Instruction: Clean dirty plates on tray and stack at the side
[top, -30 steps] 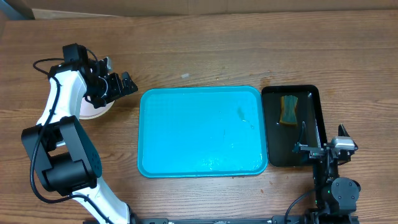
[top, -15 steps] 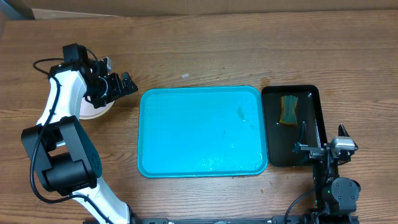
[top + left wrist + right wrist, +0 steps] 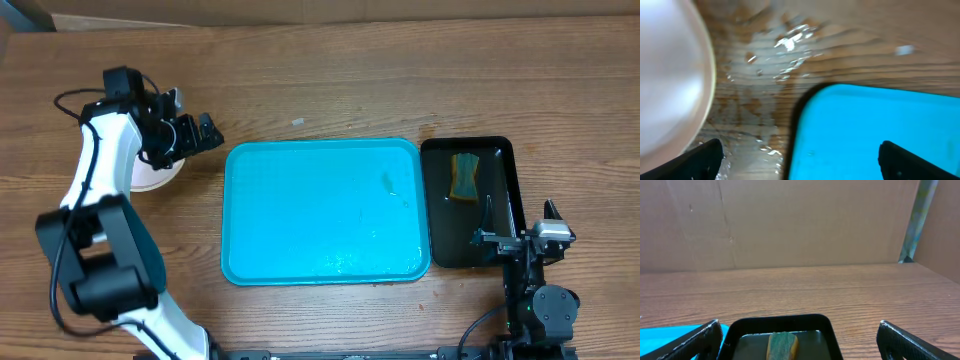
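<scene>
The left gripper [image 3: 208,135] hovers over the wooden table [image 3: 330,80], jaws spread wide with nothing between them. In its wrist view the two dark fingertips [image 3: 705,157] sit at the bottom corners of the frame. A white plate [image 3: 665,85] lies just to the gripper's left, resting on the table. From overhead the arm hides most of it, so it is unclear whether more plates lie beneath. To the gripper's right, the rounded corner of the cyan tray [image 3: 875,130] lies close by. Patches of water [image 3: 785,42] glisten on the wood ahead of the fingers. The right gripper [image 3: 800,341] is also parted and holds nothing. Just ahead of and below it sits a black tray [image 3: 827,327] with a sponge [image 3: 782,345] inside. The cyan tray's corner lies just to its left.
</scene>
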Robot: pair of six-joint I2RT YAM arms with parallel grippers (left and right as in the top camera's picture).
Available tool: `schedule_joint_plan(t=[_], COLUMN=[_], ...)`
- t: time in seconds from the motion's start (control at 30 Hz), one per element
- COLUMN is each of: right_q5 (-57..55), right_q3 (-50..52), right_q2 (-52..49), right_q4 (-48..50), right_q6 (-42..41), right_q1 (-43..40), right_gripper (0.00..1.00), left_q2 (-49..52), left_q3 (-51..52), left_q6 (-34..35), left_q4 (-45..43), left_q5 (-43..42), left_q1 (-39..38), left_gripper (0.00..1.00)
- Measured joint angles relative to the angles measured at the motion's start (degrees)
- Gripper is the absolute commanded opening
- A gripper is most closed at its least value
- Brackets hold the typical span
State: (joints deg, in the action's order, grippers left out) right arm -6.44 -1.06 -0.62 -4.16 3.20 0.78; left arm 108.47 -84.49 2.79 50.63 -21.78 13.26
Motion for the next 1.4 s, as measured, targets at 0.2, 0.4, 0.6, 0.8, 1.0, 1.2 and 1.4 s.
schedule_joint_plan(t=[0.2,0.4,0.6,0.8,1.0,1.2,1.4], right_q5=[0.0,0.0,0.0,0.0,0.0,0.0,0.0], right_q3=[0.0,0.0,0.0,0.0,0.0,0.0,0.0], right_q2=[0.0,0.0,0.0,0.0,0.0,0.0,0.0], right_q4=[0.0,0.0,0.0,0.0,0.0,0.0,-0.1], right_q6=[0.0,0.0,0.0,0.0,0.0,0.0,0.0], right_q1=[0.0,0.0,0.0,0.0,0.0,0.0,0.0], right_gripper=[1.00,1.00,1.00,1.00,1.00,1.00,1.00], left_q2=[-17.7,-35.6,-47.9,-54.3,-63.6,-79.7,-94.9], left_q3=[0.0,-0.4,-0.5,-0.3,7.0,23.2,40.5], left_q6=[0.0,0.0,0.0,0.0,0.0,0.2,1.6], left_q4=[-0.1,-0.2,1.7,7.9,6.5,-3.6,-24.0], left_q5=[0.2,3.0,4.0,4.1,4.5,4.5,4.5], left_q1=[-2.7,-2.8,-2.7,-2.7,-2.7,-2.7,-2.8], left_gripper=[1.00,1.00,1.00,1.00,1.00,1.00,1.00])
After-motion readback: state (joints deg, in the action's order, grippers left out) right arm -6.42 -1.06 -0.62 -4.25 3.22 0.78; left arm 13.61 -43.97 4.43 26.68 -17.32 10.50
